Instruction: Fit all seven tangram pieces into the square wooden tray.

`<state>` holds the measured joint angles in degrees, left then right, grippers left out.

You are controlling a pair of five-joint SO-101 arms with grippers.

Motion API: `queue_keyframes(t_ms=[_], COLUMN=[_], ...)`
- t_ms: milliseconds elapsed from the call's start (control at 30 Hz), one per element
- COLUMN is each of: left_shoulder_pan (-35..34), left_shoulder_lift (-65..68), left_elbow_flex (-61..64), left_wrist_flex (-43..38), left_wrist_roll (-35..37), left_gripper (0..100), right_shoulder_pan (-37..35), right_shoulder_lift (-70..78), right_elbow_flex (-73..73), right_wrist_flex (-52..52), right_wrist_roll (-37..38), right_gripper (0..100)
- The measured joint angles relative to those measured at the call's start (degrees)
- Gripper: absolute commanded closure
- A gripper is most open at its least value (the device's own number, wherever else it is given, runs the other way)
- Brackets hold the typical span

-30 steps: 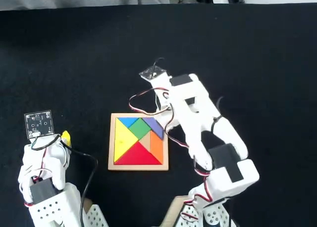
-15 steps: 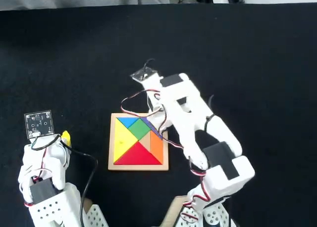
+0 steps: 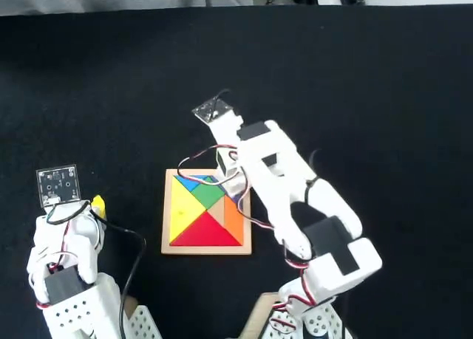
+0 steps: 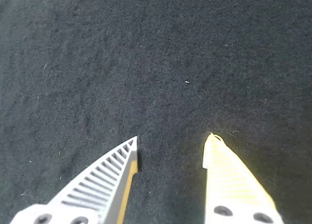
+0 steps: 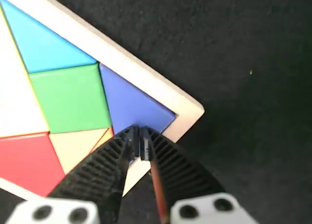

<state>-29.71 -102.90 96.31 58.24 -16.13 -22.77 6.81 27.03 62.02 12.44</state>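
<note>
Purple triangle [image 5: 131,104] lies in a corner of the wooden tray [image 5: 146,82], with the clenched right gripper [image 5: 140,136] tips on it. Pushing harder could tilt it or shove the green square [image 5: 68,97]. Left gripper [image 4: 173,141] is released over the desk [image 4: 146,48].

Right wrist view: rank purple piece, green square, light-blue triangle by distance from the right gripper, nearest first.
1. Purple piece, at the right gripper tips, by the tray corner.
2. Green square, beside it, further in.
3. Light-blue triangle, past the square, along the rim.
</note>
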Motion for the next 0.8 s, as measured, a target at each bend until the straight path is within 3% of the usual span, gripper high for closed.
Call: queue_keyframes(t_ms=[133,300,433,633,700,800], left_shoulder_pan=[0.0,0.5,4.7,16.8,18.4,21.7], left_shoulder_lift=[0.0,0.0,0.0,-0.1,-0.3,-0.3], left_elbow_flex=[0.0,0.0,0.0,-0.5,-0.5,-0.5], left_wrist_flex=[0.0,0.0,1.8,12.0,12.7,13.9], left_wrist_roll=[0.0,0.0,-0.1,-0.1,-0.1,-0.1], left_gripper=[78,78,78,78,81,94], right_shoulder_pan=[0.8,8.7,14.7,15.0,15.0,15.0], right_shoulder_lift=[0.4,-5.9,-9.4,-10.1,-10.1,-10.1], right_elbow_flex=[-2.5,-4.3,3.0,13.5,14.2,14.5], right_wrist_flex=[4.3,8.4,0.9,-7.6,-7.9,-8.1], right_wrist_roll=[-0.4,-2.1,-3.7,-3.7,-3.7,-3.7], right_gripper=[98.8,98.8,98.8,98.8,98.8,98.8])
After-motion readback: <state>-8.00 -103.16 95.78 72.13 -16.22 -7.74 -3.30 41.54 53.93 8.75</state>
